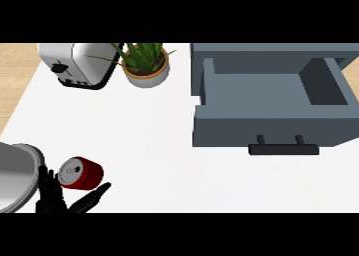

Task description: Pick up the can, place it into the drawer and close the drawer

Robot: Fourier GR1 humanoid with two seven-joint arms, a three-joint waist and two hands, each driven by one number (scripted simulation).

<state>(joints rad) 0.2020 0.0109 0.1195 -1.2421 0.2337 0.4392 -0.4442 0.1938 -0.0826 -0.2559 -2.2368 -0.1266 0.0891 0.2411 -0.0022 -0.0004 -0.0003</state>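
Left hand (60, 200) at desk's (138, 130) near-left corner, fingers spread open around can (80, 173), not gripping yet. Drawer (274, 95) stands open, ready for it.

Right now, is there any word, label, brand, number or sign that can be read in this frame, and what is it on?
None can be read.
The red can has marks on its grey top, too small to read.
The toaster, plant pot and open drawer show no text.
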